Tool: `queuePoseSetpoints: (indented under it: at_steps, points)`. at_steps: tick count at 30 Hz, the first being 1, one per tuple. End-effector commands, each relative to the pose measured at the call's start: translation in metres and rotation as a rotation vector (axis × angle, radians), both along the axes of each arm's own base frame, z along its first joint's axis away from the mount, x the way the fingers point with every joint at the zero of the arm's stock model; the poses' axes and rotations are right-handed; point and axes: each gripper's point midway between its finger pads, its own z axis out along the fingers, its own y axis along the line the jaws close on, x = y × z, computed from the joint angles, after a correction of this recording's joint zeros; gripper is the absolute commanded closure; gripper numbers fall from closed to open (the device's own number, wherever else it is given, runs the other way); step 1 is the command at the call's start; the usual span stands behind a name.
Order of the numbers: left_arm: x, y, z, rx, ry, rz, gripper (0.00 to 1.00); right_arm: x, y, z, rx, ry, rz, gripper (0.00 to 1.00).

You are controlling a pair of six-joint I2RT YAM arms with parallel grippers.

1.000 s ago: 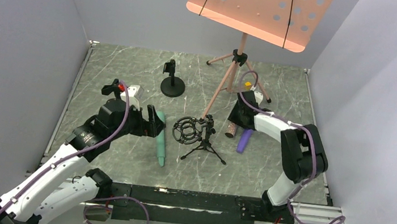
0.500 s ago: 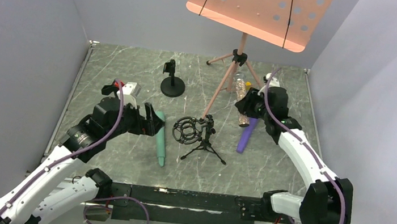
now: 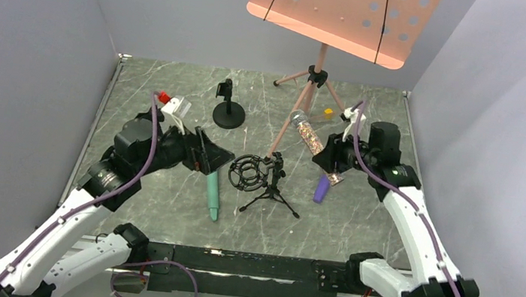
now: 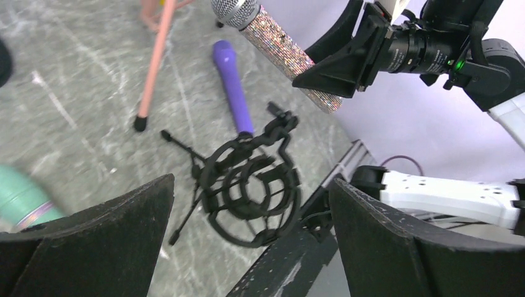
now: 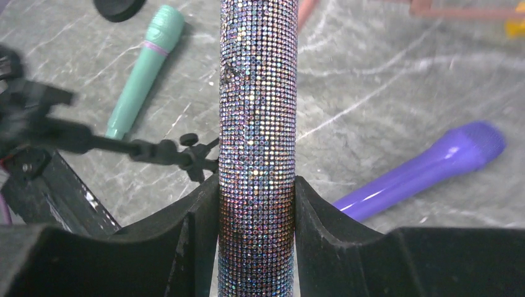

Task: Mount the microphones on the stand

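Grey-veined marble tabletop [image 3: 166, 80], plain pale walls [image 3: 32, 29]

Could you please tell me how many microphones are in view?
3. The glittery silver-pink microphone is gripped in the right end effector; the mint green microphone lies on the table left of the black tripod; the purple microphone right of it.

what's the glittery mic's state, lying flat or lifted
Lifted: the right hand is shut on the glittery mic, holding it tilted above the table.
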Motion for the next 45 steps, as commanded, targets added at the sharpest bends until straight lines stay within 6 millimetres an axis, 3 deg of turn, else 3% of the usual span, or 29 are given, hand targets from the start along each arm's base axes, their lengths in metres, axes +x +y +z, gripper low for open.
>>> queuePoseSetpoints:
  at_steps: [1, 6, 11, 18, 22, 32, 34, 37, 38, 40, 44, 45]
  points:
    - [-0.006, -0.022, 0.068, -0.162, -0.116, -0.122, 0.01, -0.005, 0.009, 0.077, -0.018, -0.267, 0.191, 1.0]
    - [0.0, -0.042, 0.104, -0.289, -0.149, -0.194, 0.01, -0.03, 0.044, 0.135, 0.16, -0.329, 0.436, 1.0]
    - [0.018, -0.068, 0.129, -0.401, -0.225, -0.196, 0.01, -0.037, 0.074, 0.169, 0.34, -0.253, 0.555, 1.0]
    - [0.04, -0.106, 0.134, -0.461, -0.227, -0.167, 0.01, -0.044, 0.1, 0.172, 0.428, -0.149, 0.641, 1.0]
    - [0.051, -0.111, 0.129, -0.495, -0.203, -0.124, 0.06, -0.047, 0.103, 0.17, 0.443, -0.136, 0.656, 1.0]
    - [0.059, -0.102, 0.131, -0.549, -0.208, -0.049, 0.43, -0.052, 0.103, 0.16, 0.459, -0.119, 0.681, 1.0]
    - [0.056, -0.107, 0.131, -0.542, -0.204, -0.085, 0.6, -0.051, 0.103, 0.159, 0.458, -0.116, 0.678, 1.0]
    - [0.051, -0.114, 0.131, -0.524, -0.208, -0.138, 0.96, -0.05, 0.103, 0.159, 0.451, -0.123, 0.671, 1.0]
    - [0.049, -0.114, 0.13, -0.513, -0.218, -0.145, 1.0, -0.05, 0.102, 0.159, 0.444, -0.123, 0.667, 0.98]
    - [0.045, -0.109, 0.135, -0.482, -0.251, -0.149, 1.0, -0.048, 0.1, 0.158, 0.418, -0.138, 0.653, 0.76]
    - [0.032, -0.093, 0.15, -0.395, -0.344, -0.152, 1.0, -0.043, 0.084, 0.158, 0.349, -0.202, 0.62, 0.12]
    - [0.028, -0.088, 0.156, -0.373, -0.368, -0.152, 1.0, -0.042, 0.077, 0.159, 0.34, -0.223, 0.614, 0.02]
